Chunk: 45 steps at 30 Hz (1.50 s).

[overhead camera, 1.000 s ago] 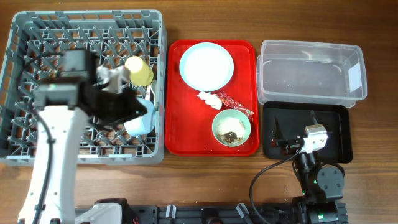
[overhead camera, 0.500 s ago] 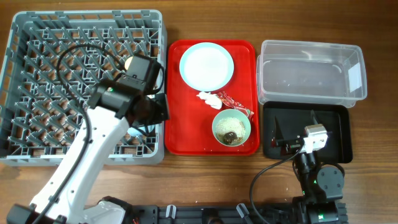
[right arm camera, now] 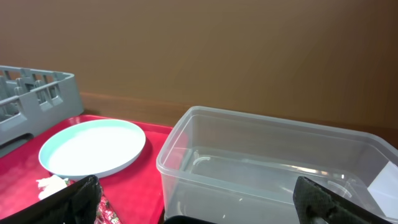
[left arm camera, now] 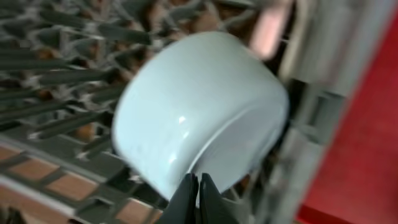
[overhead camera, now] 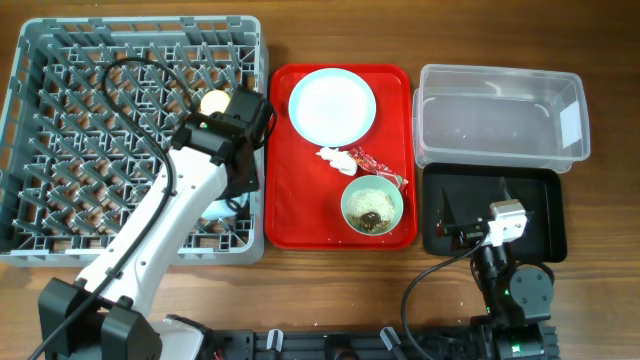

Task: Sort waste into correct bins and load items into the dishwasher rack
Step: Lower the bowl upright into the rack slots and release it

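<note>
My left gripper (overhead camera: 240, 180) hangs over the right edge of the grey dishwasher rack (overhead camera: 60, 100), its jaws shut with nothing between them. Just ahead of the fingertips (left arm camera: 199, 190) a pale blue bowl (left arm camera: 199, 112) lies tipped among the pegs, mostly hidden under the arm in the overhead view. A yellow cup (overhead camera: 213, 101) stands in the rack behind the wrist. A light blue plate (overhead camera: 332, 105), white tissue (overhead camera: 330, 155), red wrapper (overhead camera: 370, 165) and a bowl of food scraps (overhead camera: 372, 205) lie on the red tray. My right gripper (overhead camera: 472, 205) rests open over the black tray (overhead camera: 545, 215), holding nothing.
The clear tub (overhead camera: 500, 115) stands behind the black tray, close in front of the right wrist camera. The red tray (overhead camera: 290, 215) lies between the rack and the bins. A black cable loops over the rack's middle.
The left arm has come lower near the rack's right edge and turned at the wrist. The bowl stays in the rack. The right arm has not moved.
</note>
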Each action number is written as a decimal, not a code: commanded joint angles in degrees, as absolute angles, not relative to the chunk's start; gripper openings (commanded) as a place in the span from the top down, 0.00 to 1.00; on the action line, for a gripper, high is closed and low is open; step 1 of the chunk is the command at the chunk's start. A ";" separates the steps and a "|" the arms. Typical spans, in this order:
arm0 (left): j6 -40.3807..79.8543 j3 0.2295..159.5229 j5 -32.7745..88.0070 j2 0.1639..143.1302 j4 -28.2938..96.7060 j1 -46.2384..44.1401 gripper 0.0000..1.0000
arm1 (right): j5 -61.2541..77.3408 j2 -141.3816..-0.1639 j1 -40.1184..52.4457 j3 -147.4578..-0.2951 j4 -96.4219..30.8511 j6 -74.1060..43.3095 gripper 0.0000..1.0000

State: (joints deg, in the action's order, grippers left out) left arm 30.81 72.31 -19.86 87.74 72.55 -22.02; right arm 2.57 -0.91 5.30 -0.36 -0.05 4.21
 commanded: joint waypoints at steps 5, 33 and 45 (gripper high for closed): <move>41.21 71.88 -31.99 87.92 75.24 -13.72 0.96 | 3.09 -0.80 5.02 -0.30 0.08 4.51 0.00; 34.74 67.02 -13.93 87.94 64.45 -14.90 0.96 | 3.09 -0.80 5.02 -0.30 0.08 4.51 0.00; 36.67 72.88 -23.18 85.36 62.89 -11.29 0.96 | 3.07 -0.80 5.02 -0.30 0.08 4.51 0.00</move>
State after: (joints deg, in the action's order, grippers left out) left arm 35.75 71.37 -21.61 87.31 64.07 -11.46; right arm 2.57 -0.91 5.30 -0.36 -0.05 4.21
